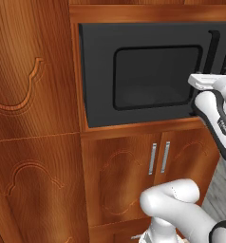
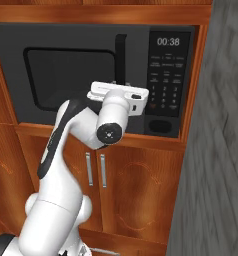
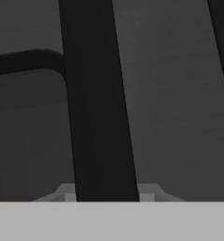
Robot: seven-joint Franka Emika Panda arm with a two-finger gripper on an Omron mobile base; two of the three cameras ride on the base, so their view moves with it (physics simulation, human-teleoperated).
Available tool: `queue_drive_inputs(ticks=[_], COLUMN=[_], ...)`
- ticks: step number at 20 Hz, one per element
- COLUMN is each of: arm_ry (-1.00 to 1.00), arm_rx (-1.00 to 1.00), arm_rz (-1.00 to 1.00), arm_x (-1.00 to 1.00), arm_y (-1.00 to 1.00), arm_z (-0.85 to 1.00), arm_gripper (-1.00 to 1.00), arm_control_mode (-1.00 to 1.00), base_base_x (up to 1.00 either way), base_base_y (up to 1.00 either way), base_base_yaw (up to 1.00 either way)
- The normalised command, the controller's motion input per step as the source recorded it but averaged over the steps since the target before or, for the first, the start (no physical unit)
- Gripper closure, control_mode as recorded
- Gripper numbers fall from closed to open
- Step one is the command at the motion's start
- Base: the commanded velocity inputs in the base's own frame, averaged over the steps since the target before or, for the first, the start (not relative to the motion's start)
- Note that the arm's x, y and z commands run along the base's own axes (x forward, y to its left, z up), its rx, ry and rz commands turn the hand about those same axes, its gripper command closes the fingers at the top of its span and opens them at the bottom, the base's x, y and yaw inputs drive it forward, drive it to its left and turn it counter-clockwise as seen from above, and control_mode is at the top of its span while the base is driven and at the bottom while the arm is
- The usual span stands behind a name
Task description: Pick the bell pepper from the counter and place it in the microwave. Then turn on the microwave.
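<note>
The microwave is a black box built into wooden cabinetry, and its dark window door is closed. My gripper is pressed up to the door's vertical black bar handle. In the hand view the handle runs between my two fingertips, which sit against its two sides. In the right base view my white hand covers the handle's lower part. The bell pepper and the counter are out of view.
The keypad with a display reading 00:38 sits right of the handle. Wooden cabinet doors with metal pulls are below the microwave. A tall wood panel stands to the left and a grey wall to the right.
</note>
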Motion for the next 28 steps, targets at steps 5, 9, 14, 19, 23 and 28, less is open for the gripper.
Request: queue_drive_inputs(ticks=[5,9,14,19,23,28], arm_ry=[0.0,-0.01,-0.02,0.0,0.0,0.0], arm_rx=[0.0,0.0,0.0,0.0,0.0,0.0], arm_rz=[0.0,-0.01,-0.04,-0.05,-0.1,-0.11], arm_x=[-0.08,-0.47,-0.55,-0.48,-0.46,-0.44], arm_y=[0.0,-0.02,-0.07,-0.01,0.0,0.0], arm_z=[0.0,0.0,0.0,0.05,0.09,0.07], arm_gripper=[1.0,1.0,1.0,1.0,1.0,1.0], arm_control_mode=[-1.0,-1.0,-1.0,-1.0,-1.0,-1.0], base_base_x=[0.0,0.0,0.0,0.0,0.0,0.0], base_base_y=[0.0,0.0,0.0,0.0,0.0,0.0], base_base_yaw=[0.0,0.0,0.0,0.0,0.0,0.0])
